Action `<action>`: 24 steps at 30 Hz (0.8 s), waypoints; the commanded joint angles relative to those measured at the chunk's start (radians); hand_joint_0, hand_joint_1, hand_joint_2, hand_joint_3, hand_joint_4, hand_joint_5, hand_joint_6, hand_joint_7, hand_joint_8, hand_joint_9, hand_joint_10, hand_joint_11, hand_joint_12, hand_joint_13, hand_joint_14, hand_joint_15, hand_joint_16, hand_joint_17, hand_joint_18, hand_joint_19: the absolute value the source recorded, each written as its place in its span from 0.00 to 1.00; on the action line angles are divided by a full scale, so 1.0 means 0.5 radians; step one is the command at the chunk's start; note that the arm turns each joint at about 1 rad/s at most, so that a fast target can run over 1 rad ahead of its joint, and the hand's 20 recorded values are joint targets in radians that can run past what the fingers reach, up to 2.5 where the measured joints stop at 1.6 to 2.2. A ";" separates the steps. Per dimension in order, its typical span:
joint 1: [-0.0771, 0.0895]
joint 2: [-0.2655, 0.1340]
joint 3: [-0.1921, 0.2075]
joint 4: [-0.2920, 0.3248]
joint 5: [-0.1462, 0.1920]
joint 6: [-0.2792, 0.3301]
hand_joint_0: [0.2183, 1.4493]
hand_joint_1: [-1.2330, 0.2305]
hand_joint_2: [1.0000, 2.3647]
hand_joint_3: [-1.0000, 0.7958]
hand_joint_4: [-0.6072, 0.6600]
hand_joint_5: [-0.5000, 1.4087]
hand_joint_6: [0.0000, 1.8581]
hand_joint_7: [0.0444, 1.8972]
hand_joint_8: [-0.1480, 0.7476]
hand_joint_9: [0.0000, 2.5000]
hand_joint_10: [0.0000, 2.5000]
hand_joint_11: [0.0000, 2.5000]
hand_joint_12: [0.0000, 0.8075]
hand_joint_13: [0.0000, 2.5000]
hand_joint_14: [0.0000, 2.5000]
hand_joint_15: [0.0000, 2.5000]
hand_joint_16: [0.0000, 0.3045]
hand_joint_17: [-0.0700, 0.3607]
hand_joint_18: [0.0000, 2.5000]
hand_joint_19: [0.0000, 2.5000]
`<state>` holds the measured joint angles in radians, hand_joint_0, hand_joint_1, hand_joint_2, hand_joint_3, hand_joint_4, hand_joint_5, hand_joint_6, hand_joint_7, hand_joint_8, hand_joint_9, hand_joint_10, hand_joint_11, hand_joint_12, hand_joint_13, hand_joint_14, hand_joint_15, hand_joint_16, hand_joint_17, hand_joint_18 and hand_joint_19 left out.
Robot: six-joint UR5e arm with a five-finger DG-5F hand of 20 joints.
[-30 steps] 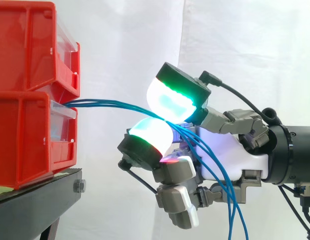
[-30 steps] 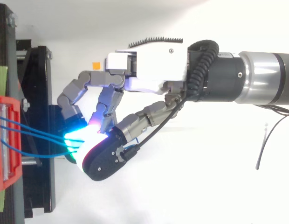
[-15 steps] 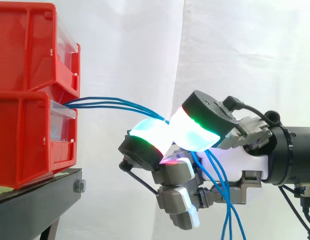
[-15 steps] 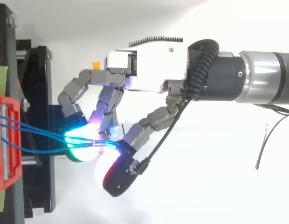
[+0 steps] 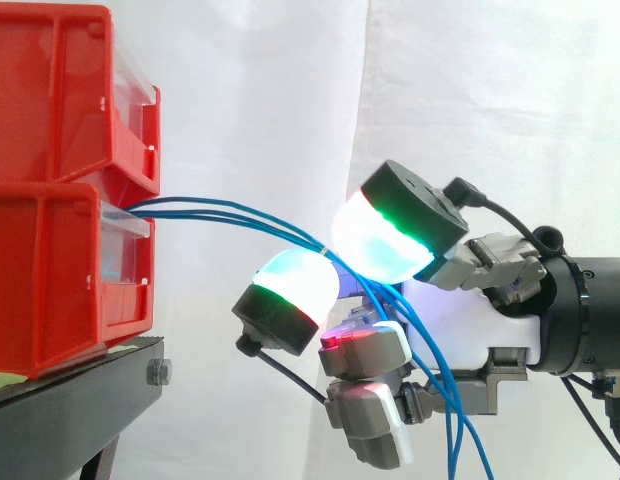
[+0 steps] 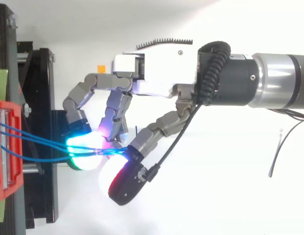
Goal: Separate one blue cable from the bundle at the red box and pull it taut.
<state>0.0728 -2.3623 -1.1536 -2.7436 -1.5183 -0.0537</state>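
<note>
Singling one strand out of the blue cables (image 5: 230,212) looks to be the step in hand, and it is not yet done. They all leave the front of the lower red box (image 5: 50,280) together, arch across the open gap and run as a bunch between the thumb pad (image 5: 375,245) and a finger pad (image 5: 290,282) of the hand (image 5: 485,318). From there they droop slack below the palm. The hand is curled about that bunch with the two pads close over it; I cannot tell whether they bear on one strand alone. To do this well, the pads should probably work nearer the box, where from above the strands fan apart, and let the others slip free. The pull should then go straight away from the box and gently, so the box does not shift on the black stand (image 5: 80,385). Half a second ago the two pads met tip to tip; now the finger pad sits lower and the thumb pad slightly higher. The cables' run from the box is much the same.
</note>
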 commanded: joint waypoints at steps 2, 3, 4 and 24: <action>-0.001 0.000 0.000 -0.011 -0.001 0.000 0.22 0.27 0.00 0.28 0.53 0.18 0.48 0.56 0.53 0.50 0.01 0.48 0.50 0.48 0.01 0.35 0.18 0.45 0.43 0.36; -0.001 0.000 0.000 -0.007 -0.001 0.000 0.22 0.28 0.00 0.28 0.53 0.18 0.48 0.56 0.53 0.50 0.01 0.47 0.50 0.48 0.01 0.35 0.18 0.45 0.43 0.36; 0.002 0.000 0.000 -0.007 -0.001 0.000 0.22 0.30 0.00 0.28 0.53 0.18 0.48 0.56 0.53 0.51 0.01 0.47 0.50 0.48 0.01 0.35 0.18 0.44 0.43 0.36; -0.001 0.000 0.000 -0.007 -0.001 0.000 0.40 0.23 0.01 0.32 0.48 0.18 0.47 0.63 0.50 0.50 0.01 0.48 0.46 0.47 0.01 0.36 0.16 0.42 0.41 0.37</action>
<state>0.0728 -2.3623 -1.1536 -2.7474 -1.5191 -0.0537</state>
